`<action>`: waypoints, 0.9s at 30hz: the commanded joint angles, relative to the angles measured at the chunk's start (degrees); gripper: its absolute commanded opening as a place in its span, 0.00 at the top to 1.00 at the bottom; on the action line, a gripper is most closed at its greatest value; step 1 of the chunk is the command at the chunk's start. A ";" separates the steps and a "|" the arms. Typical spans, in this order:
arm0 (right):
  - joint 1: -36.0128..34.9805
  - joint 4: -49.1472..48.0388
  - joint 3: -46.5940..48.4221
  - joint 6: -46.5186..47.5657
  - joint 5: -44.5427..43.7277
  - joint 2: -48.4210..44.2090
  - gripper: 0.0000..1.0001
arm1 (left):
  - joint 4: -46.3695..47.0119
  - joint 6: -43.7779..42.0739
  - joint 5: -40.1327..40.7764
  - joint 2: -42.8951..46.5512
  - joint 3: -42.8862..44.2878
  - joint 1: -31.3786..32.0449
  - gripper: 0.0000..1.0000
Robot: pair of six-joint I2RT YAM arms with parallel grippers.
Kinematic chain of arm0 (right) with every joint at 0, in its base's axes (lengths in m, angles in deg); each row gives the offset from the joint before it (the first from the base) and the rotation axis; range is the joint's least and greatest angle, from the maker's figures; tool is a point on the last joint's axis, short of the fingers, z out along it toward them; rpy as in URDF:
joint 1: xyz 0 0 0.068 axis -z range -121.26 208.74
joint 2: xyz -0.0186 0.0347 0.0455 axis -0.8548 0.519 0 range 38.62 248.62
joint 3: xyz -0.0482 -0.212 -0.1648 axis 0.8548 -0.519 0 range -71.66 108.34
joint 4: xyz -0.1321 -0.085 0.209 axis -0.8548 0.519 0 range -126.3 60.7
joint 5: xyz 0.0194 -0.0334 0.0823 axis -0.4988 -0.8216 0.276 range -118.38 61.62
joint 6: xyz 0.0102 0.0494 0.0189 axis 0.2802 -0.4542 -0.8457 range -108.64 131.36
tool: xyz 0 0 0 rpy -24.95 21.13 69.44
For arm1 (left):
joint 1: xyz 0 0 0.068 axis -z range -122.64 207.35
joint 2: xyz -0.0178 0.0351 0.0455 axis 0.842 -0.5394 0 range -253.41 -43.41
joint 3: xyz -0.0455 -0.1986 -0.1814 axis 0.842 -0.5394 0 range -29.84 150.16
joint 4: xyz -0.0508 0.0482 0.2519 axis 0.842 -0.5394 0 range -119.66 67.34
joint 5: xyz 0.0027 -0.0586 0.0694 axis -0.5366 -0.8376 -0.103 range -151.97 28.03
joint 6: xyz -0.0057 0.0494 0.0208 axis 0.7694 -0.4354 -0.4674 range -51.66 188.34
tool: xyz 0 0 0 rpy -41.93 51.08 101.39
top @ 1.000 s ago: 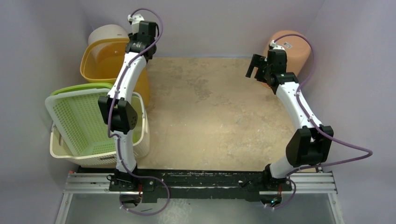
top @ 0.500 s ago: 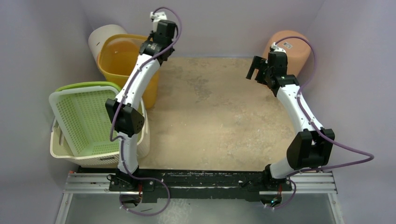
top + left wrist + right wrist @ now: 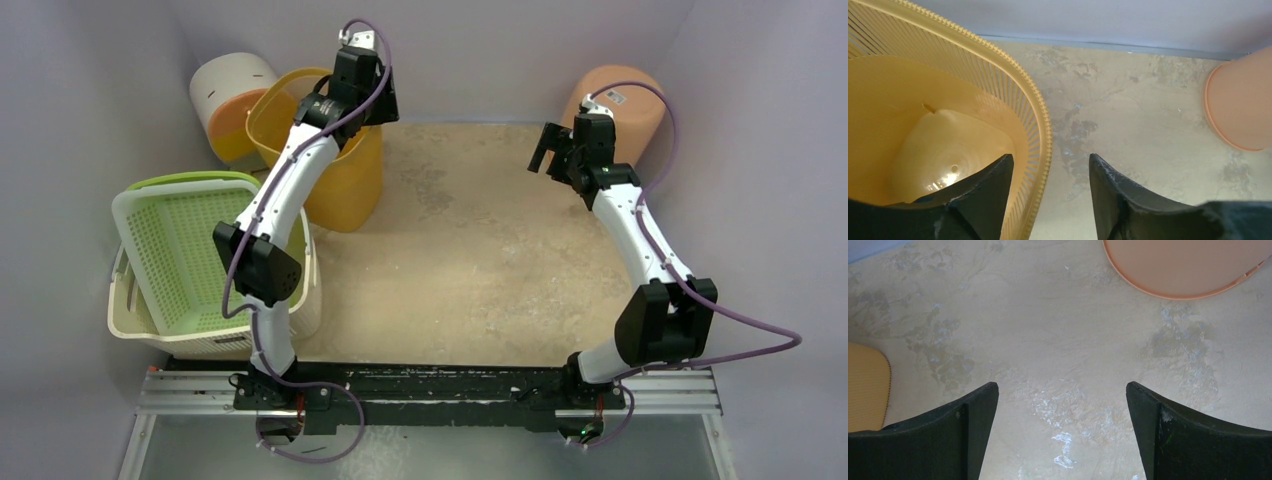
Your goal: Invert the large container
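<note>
Jaws of the left gripper [image 3: 1049, 157] stand apart astride the rim of the large yellow slatted container [image 3: 923, 125], one finger inside and one outside, with a gap showing on each side of the rim. The container sits at the back left of the worktop [image 3: 470, 240], mouth upward and leaning, just beside a white-and-orange bin [image 3: 225, 95] and near a green basket [image 3: 175, 250]. The right gripper [image 3: 1062, 385] hangs with fingers spread wide over the worktop, near a peach bin [image 3: 1188, 265].
</note>
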 commanded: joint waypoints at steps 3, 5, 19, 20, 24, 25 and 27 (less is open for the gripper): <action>0.11 -1.62 0.29 -0.06 -1.13 -2.66 0.00 | -4.42 -4.45 -1.57 -1.57 5.24 0.12 0.41; 0.12 -1.44 0.35 -0.02 -1.13 -2.78 0.00 | -4.55 -5.79 -0.43 -2.13 4.93 0.13 0.39; 0.12 -0.81 -0.49 0.79 -1.99 -4.17 0.00 | -7.24 -11.37 0.69 -7.54 7.05 0.29 1.00; 0.05 -0.87 -0.76 0.75 -2.08 -4.30 0.00 | -7.21 -11.37 -0.91 -6.88 7.01 0.55 1.00; 0.11 -1.46 -1.61 0.58 -2.49 -4.44 0.00 | -3.67 -7.75 -9.08 -2.85 6.41 2.98 1.00; 0.12 -1.47 -1.62 0.57 -2.76 -4.34 0.00 | -1.00 -6.19 -11.00 -1.70 6.14 3.87 1.00; 0.12 -1.33 -1.39 0.81 -4.10 -4.09 0.00 | 2.34 -3.66 -13.35 -0.20 6.66 6.32 1.00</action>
